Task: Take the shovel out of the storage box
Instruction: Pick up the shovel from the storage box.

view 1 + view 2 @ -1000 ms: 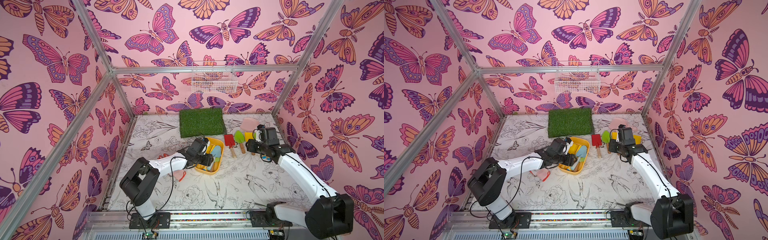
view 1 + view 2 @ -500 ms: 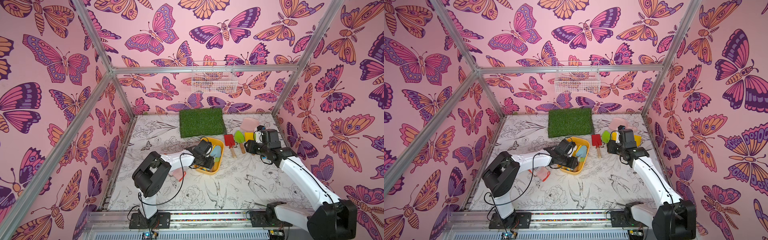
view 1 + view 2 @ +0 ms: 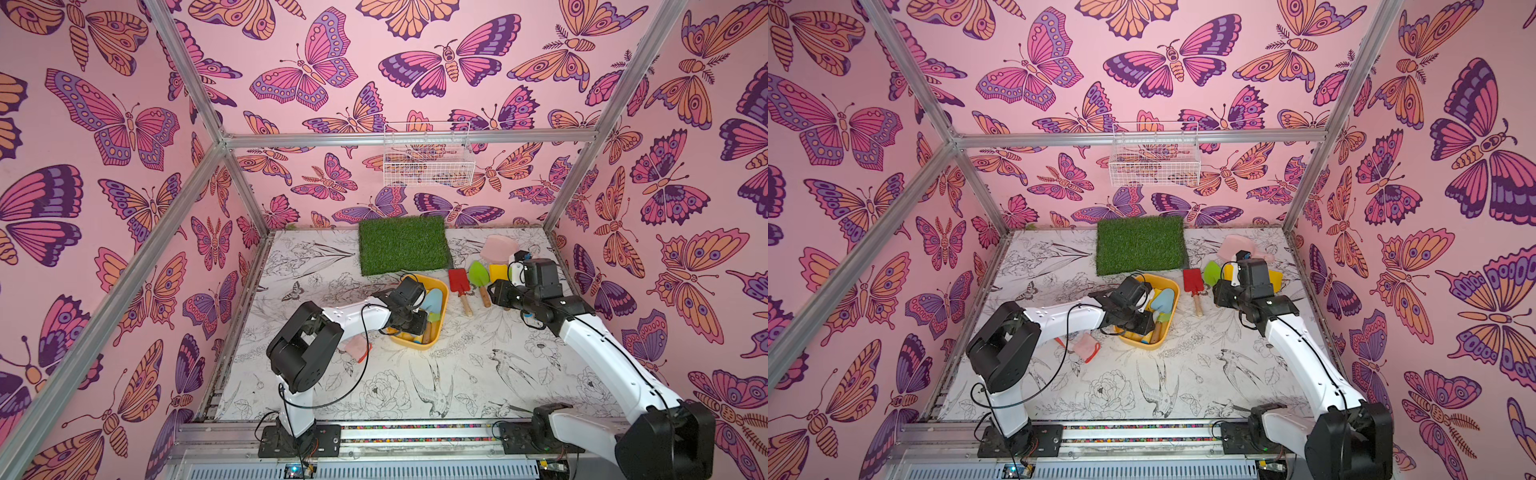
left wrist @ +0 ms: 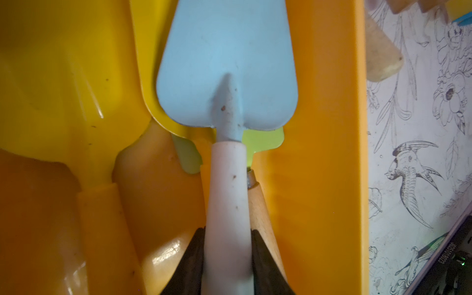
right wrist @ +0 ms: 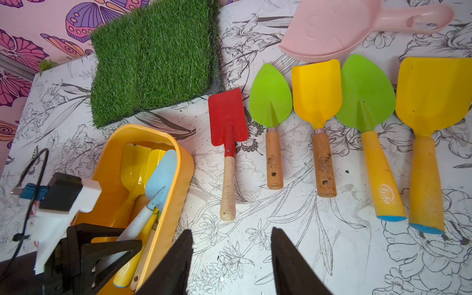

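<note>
- Butterfly wallpaper surrounds a tabletop (image 3: 457, 374) printed with line-drawn flowers and birds, and I'm working both arms over it.
- My left gripper (image 4: 227, 237) is pinched narrow on the white handle of the blue shovel (image 4: 227, 63). The blade points straight ahead of the fingertips.
- That shovel is inside the storage box (image 4: 319, 153), directly beneath the left gripper and uppermost in the pile. I can't tell whether it rests on the others or hangs just clear of them.
- As I judge it, the grasp is made and the lift-out is not yet done.
- The next move calls for a straight rise until the blade clears the box wall. A wooden handle (image 4: 260, 212) lies right against the white one, close beside one gripper finger, and could get dragged along.
- The box also holds a yellow shovel (image 4: 63, 76) well off to the other side of the gripper. A green blade (image 4: 265, 139) peeks out from under the blue one, just ahead of the fingertips.
- My right gripper (image 5: 232, 245) stands partly open and holds nothing, above bare tabletop.
- Just ahead of it lies a red shovel (image 5: 227, 117). It heads a row of green and yellow shovels (image 5: 316, 97), all outside the box, with a pink scoop (image 5: 332, 30) beyond them.
- The gap between the box and the red shovel looks too narrow to set the blue one down.
</note>
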